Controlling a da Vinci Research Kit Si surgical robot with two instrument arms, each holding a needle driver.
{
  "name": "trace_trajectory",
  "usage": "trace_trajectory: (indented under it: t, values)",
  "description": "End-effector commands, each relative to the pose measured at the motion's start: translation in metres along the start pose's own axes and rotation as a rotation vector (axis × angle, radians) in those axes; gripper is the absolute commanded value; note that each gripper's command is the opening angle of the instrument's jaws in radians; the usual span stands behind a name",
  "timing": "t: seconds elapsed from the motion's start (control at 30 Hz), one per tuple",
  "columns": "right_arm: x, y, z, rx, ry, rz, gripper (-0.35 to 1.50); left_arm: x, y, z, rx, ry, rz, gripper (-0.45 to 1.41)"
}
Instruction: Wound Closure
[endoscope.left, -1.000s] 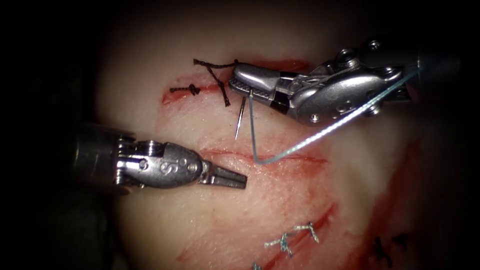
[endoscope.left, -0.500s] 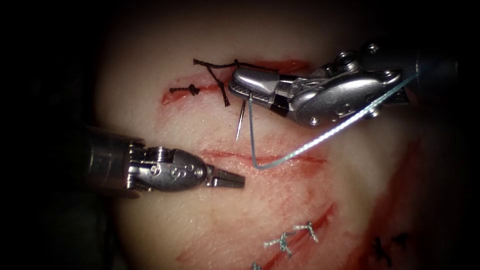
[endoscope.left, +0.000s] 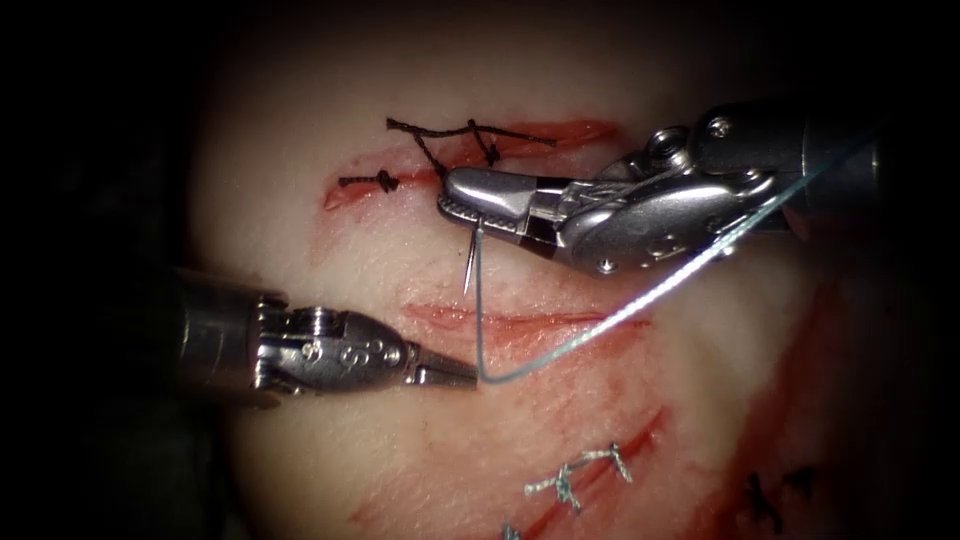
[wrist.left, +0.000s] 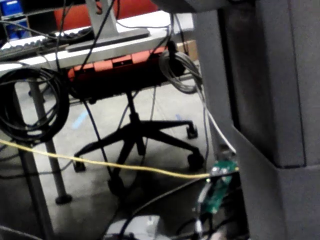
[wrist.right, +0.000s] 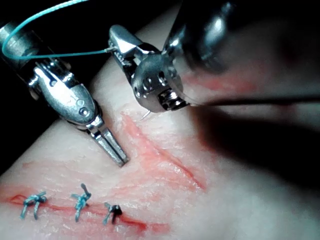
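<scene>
Endoscope view: the right tool (endoscope.left: 462, 203) comes in from the right and its jaws are closed on the needle (endoscope.left: 468, 262). It holds the needle near its back end, and the thin sharp tip points down at the tissue (endoscope.left: 330, 250). The needle is up in the air and not in the tissue. It hangs just above the open cut (endoscope.left: 520, 322), a red line across the middle of the tissue. The pale blue thread (endoscope.left: 560, 348) runs down from the needle, bends sharply just below the cut, then climbs to the right across the right tool. The left tool (endoscope.left: 455, 375) comes in from the left. Its jaws are closed and hold nothing. Its tip sits just below the cut, right beside the bend in the thread, but I cannot tell if it touches the thread. Above the right tool there is an older cut closed with dark stitches (endoscope.left: 440, 135). Lower down, another cut has pale blue stitches (endoscope.left: 580, 475). Red fluid (endoscope.left: 600, 395) is smeared on the tissue around the cuts. In the right wrist view, the right tool (wrist.right: 120, 45) and the left tool (wrist.right: 117, 152) are over the tissue, and the left tool's closed tip is next to the open cut (wrist.right: 160, 157).
</scene>
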Motion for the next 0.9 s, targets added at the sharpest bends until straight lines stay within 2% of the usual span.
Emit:
trace_trajectory:
  t: [0.03, 0.33, 0.67, 0.9]
  values:
    - [-0.0003, 0.0000, 0.0010, -0.001, 0.001, -0.008, -0.35, -0.0001, 0.0001, 0.0008, 0.000, 0.000, 0.000, -0.25]
    - [-0.0003, -0.0003, 0.0011, 0.015, -0.002, -0.023, -0.35, 0.0000, 0.0000, 0.0006, -0.008, 0.000, 0.000, -0.18]
    - [-0.0002, -0.0022, 0.0012, 0.034, -0.001, -0.040, -0.35, 0.0001, -0.0001, 0.0005, -0.010, 0.001, -0.007, -0.15]
    - [-0.0002, -0.0018, 0.0013, 0.041, 0.011, -0.036, -0.35, 0.0002, -0.0001, 0.0004, -0.011, 0.001, -0.007, -0.15]
